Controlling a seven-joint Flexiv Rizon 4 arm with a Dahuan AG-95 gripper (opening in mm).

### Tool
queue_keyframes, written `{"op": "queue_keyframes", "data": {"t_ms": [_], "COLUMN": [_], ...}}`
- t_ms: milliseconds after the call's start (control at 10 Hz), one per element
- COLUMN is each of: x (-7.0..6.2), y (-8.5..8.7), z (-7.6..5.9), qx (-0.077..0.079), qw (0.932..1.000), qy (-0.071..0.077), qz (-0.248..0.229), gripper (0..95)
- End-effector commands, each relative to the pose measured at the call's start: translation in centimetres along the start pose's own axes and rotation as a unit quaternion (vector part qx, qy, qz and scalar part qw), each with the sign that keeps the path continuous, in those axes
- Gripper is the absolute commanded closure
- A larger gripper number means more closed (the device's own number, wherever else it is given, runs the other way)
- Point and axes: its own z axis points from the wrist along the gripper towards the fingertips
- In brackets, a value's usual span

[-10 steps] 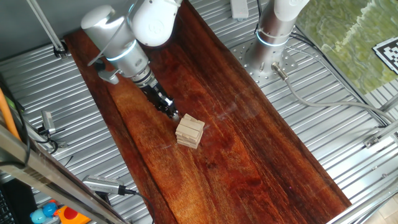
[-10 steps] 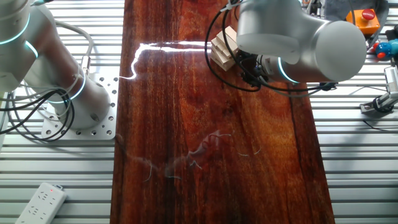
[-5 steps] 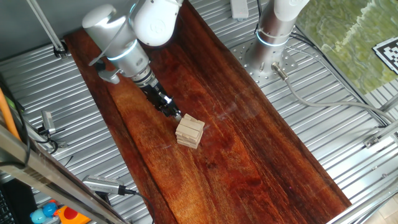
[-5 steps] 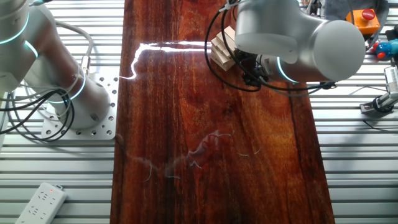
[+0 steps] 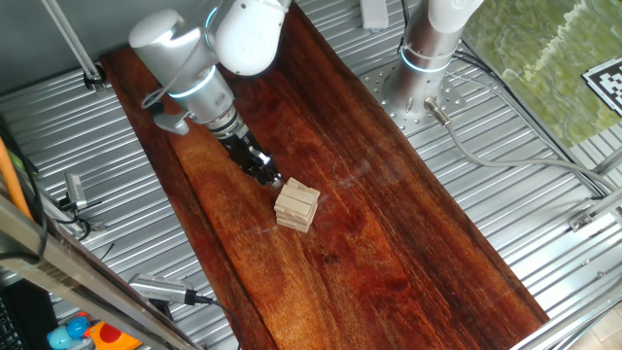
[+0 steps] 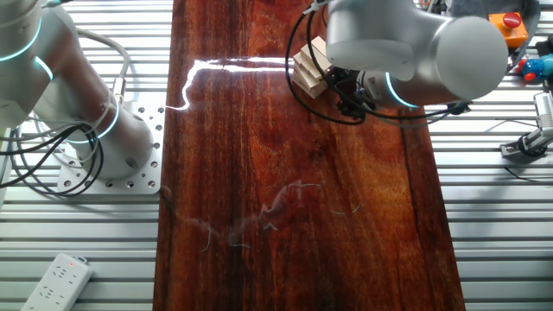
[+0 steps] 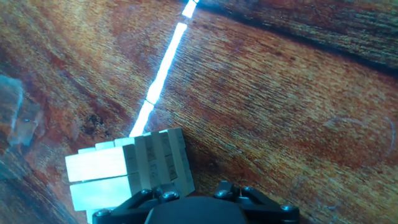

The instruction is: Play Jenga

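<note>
The Jenga stack (image 5: 297, 205) is a small pile of pale wooden blocks in crossed layers on the dark wood board (image 5: 389, 243). It also shows in the other fixed view (image 6: 309, 69) and at the lower left of the hand view (image 7: 134, 168). My gripper (image 5: 273, 180) comes down at a slant from the upper left, and its narrow tip sits right at the stack's upper-left side, near the top layers. The fingers look pressed together, with nothing between them. In the other fixed view the arm (image 6: 406, 60) hides the fingertips. In the hand view only the dark hand body shows.
A second arm's base (image 5: 428, 58) stands on the slatted metal table at the far right, with cables (image 5: 486, 156) trailing from it. A white power strip (image 6: 56, 281) lies off the board. Metal tools (image 5: 160, 289) lie left of the board. A light streak (image 7: 165, 68) reflects on the wood.
The arm's upper joints have shifted slightly to the right. The gripper tip stays at the stack's side, and the stack has not visibly moved.
</note>
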Motion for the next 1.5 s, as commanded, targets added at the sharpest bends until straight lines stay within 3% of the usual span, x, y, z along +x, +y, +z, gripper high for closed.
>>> {"op": "queue_keyframes", "data": {"t_ms": [100,1500], "x": [-0.03,-0.19], "y": [-0.05,-0.53], "z": [0.0,0.31], "qx": [-0.003,-0.004], "qw": [1.0,0.9999], "qy": [-0.003,-0.009], "qz": [0.0,0.005], "gripper": [57.0,57.0]}}
